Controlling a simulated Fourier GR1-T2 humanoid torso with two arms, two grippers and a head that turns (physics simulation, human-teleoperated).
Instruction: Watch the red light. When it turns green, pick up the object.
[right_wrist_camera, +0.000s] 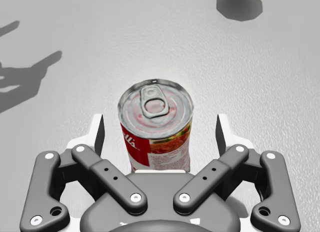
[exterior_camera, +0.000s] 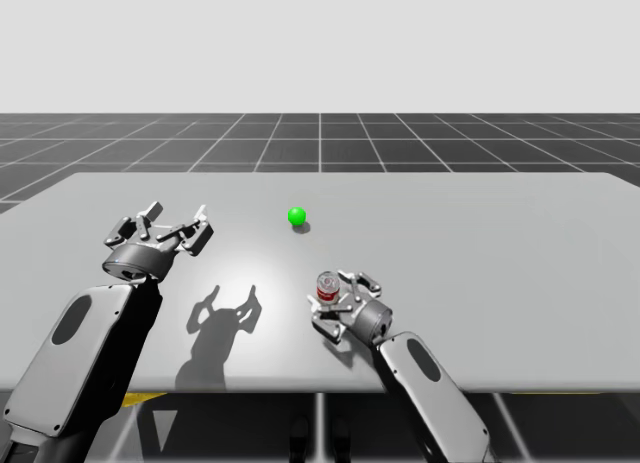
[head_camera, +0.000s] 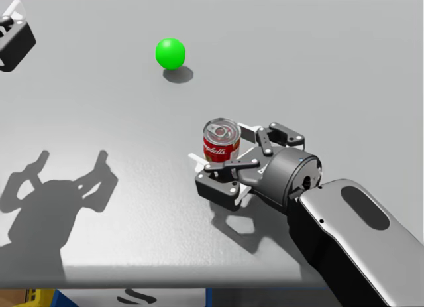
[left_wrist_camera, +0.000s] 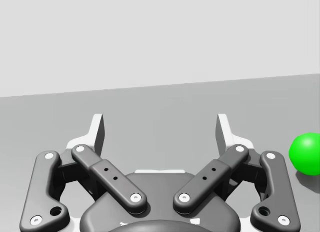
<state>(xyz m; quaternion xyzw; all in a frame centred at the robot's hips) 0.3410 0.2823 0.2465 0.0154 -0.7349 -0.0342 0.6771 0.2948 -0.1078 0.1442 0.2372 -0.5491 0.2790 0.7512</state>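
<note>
My right arm reaches low across the table (exterior_camera: 500, 243) from the near edge, its forearm angled inward and my right gripper (right_wrist_camera: 160, 132) level with the surface. Its 2 fingers are spread, not touching the red can (head_camera: 221, 142) standing upright between them. The light (exterior_camera: 296, 216) glows green, farther back. My left gripper (left_wrist_camera: 160, 128) hovers above the table, fingers wide apart, holding nothing.
</note>
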